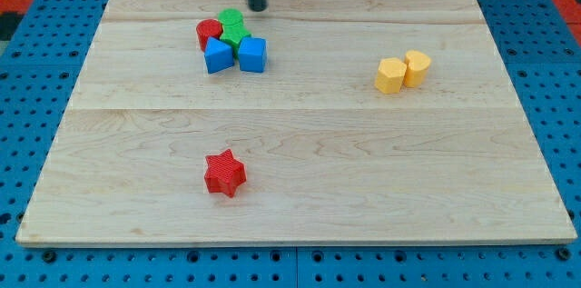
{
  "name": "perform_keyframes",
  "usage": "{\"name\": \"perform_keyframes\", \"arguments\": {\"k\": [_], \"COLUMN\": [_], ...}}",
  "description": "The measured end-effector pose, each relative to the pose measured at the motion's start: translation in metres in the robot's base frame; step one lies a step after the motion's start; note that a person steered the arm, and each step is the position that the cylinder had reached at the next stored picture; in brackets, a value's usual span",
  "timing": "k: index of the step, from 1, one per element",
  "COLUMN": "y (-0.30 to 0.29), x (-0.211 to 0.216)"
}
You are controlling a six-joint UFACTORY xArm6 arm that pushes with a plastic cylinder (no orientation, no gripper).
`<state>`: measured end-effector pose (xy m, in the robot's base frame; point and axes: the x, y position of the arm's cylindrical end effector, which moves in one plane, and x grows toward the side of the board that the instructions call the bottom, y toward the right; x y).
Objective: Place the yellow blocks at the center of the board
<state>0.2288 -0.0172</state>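
- Yellow blocks, two of them, sit touching side by side well off to the view's right of my tip (258, 8) and lower in the view: a yellow hexagonal block (391, 76) on the view's left of the pair and a yellow heart-shaped block just up and to the right of it (the exact shape of each is a little hard to read at this size).
- Both yellow pieces lie on the right half of the wooden board (454, 188), clearly to the right of its middle and somewhat above it.
- My tip stands near the board's top edge, left of centre, as a bare dark rod; it has nothing to clasp with and touches no block.
- Just below my tip, slightly toward the view's left, is a tight cluster: a green block (232, 26) closest to the tip, a red block (209, 33) touching it on its left, and two blue pieces in front, a blue block (219, 54) on the left and a blue cube (253, 54) on the right.
- The cluster pieces press against one another (the shapes of the green and red ones are partly hidden by their neighbours).
- A red star (224, 173) lies alone far below my tip, toward the view's bottom and a little left of the tip's line, well apart from everything else.
- Around the board, a blue perforated surface (27, 79) shows on all sides.
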Motion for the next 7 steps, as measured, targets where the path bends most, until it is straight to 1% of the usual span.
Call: {"name": "perform_keyframes", "arguments": {"k": [1, 2, 3, 4, 5, 6, 7], "y": [0.076, 0.139, 0.227, 0.241, 0.24, 0.174, 0.132], "x": [0.043, 0.085, 0.085, 0.129, 0.137, 0.149, 0.155]}}
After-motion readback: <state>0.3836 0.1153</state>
